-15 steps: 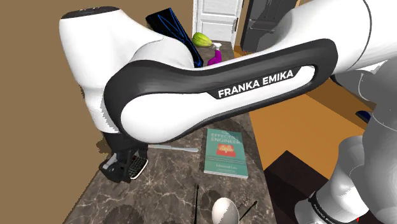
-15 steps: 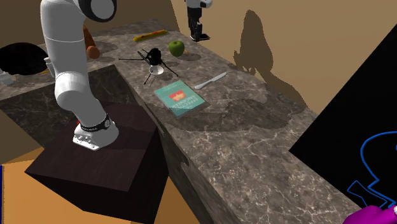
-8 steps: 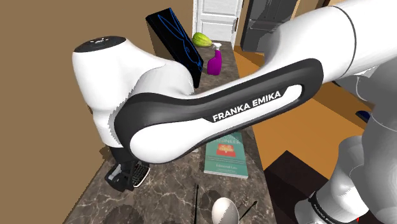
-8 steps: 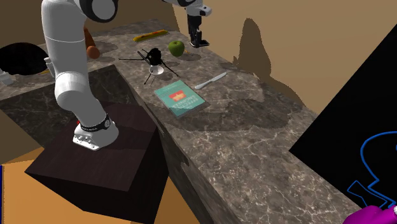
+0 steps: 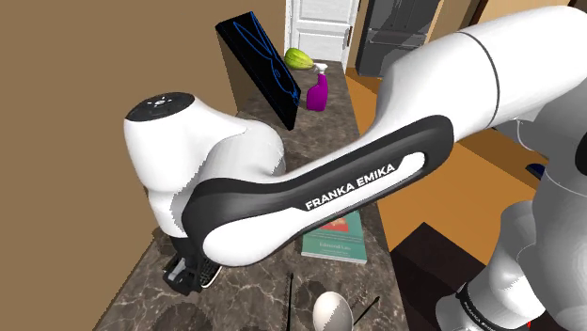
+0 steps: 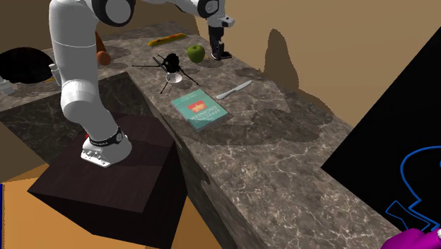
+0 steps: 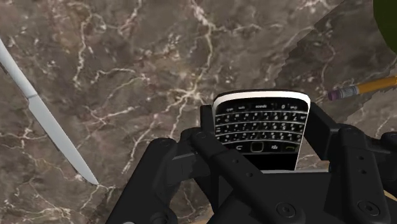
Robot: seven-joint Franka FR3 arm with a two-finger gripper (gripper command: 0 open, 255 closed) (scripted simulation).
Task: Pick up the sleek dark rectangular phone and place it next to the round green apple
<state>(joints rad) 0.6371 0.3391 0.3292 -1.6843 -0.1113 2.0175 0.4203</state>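
Clasping black phone (image 7: 261, 130), small keypad, pale rim, by both side edges with gripper (image 7: 262, 121) narrowed onto it. Hanging low over marbled counter (image 6: 297, 141), just beside green apple (image 6: 196, 52).

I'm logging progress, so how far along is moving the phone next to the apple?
Done: the pickup, since the fingers clasp the phone. In hand: the gripper holds it low over the counter, close beside the green apple. Left: set it down, as I cannot tell whether it touches the counter yet, then open the fingers and back off.
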